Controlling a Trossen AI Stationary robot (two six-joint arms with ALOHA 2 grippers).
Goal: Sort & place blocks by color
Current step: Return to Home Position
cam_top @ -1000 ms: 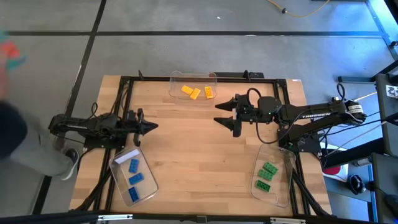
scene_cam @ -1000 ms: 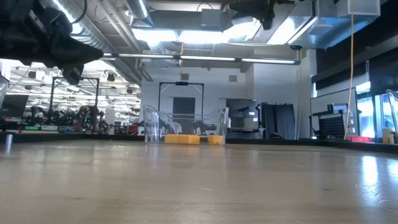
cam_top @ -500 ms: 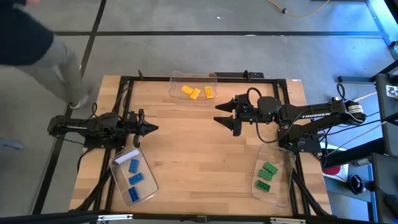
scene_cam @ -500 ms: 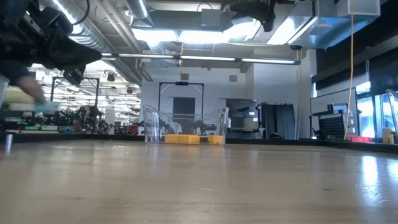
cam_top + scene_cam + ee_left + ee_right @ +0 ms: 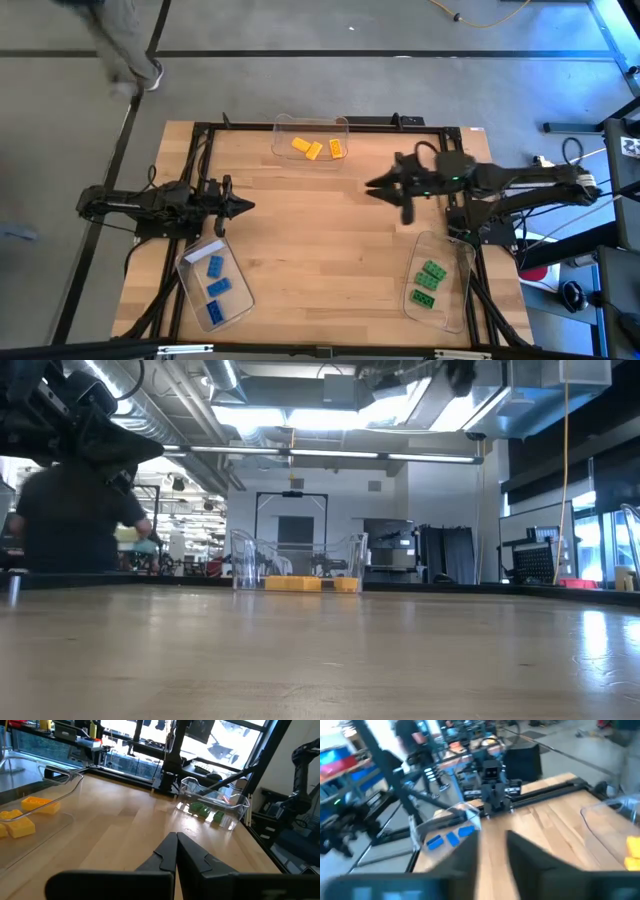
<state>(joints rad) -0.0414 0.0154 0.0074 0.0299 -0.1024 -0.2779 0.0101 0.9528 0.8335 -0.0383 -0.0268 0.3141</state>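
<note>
No block lies between jaws: yellow blocks [image 5: 315, 148] at the worktop's [image 5: 320, 250] far edge, blue blocks [image 5: 215, 288] near-left corner, green blocks [image 5: 428, 283] near-right, the right gripper [image 5: 378, 190] parted and empty; the left gripper [image 5: 245, 205] waits closed by the left edge.

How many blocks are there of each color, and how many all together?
Yellow blocks: 3
Blue blocks: 3
Green blocks: 3
Total: 9
</note>
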